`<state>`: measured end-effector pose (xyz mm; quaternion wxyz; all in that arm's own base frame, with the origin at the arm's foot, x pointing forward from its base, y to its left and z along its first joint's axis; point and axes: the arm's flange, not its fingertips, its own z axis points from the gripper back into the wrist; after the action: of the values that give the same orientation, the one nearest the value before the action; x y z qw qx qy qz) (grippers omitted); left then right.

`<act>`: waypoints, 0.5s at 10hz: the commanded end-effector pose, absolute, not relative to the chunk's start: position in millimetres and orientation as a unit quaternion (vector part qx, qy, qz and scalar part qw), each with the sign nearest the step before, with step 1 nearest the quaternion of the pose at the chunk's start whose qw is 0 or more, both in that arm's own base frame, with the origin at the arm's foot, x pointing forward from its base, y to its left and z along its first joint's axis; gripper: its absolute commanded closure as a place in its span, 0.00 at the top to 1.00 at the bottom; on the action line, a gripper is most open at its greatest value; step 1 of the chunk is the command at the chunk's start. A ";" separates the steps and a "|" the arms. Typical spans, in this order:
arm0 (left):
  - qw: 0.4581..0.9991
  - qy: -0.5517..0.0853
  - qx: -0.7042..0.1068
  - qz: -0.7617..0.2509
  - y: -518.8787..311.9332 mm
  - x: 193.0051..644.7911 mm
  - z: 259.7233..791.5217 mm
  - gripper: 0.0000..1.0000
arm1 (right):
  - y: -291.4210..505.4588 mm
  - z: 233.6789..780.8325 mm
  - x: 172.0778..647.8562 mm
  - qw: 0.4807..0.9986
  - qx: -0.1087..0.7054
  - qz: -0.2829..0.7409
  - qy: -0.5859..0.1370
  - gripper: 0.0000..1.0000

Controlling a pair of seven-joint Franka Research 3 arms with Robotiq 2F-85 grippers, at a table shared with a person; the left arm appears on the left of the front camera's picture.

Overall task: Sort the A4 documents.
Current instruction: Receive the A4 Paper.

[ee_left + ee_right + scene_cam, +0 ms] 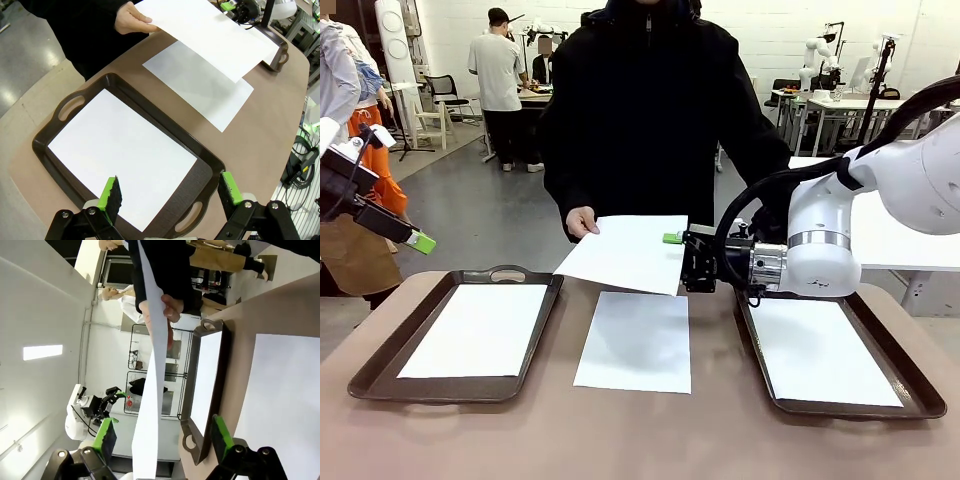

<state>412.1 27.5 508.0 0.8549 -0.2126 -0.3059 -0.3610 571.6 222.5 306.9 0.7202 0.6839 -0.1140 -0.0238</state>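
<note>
Sorting part done: left-tray sheet [475, 330] at 9 o'clock, right-tray sheet [820, 350] at 3 o'clock. Remaining: tabletop sheet [635, 342] at centre; held sheet [630, 252] at 12 o'clock in person's hand [582, 222], edge between spread fingers of right gripper [163, 436]. Fingers of left gripper [171, 192] spread, empty.

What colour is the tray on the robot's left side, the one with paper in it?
The left tray is dark brown. The left wrist view shows it best.

Left claw [171, 190], right claw [164, 434], both agape.
</note>
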 end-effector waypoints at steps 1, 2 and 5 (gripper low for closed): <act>0.854 -0.304 -0.207 -0.367 27.4 411.0 507.1 1.00 | 228.9 307.3 578.2 0.709 0.696 -0.040 -0.108 1.00; 0.854 -0.304 -0.207 -0.367 27.4 411.0 507.1 1.00 | 229.6 308.7 577.0 0.708 0.697 -0.039 -0.105 1.00; 0.854 -0.304 -0.207 -0.367 27.4 411.0 507.1 1.00 | 229.5 311.4 578.4 0.707 0.697 -0.016 -0.116 0.83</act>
<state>412.1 27.5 508.0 0.8549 -0.2126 -0.3059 -0.3610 572.9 225.5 310.3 0.7153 0.6900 -0.1084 -0.0226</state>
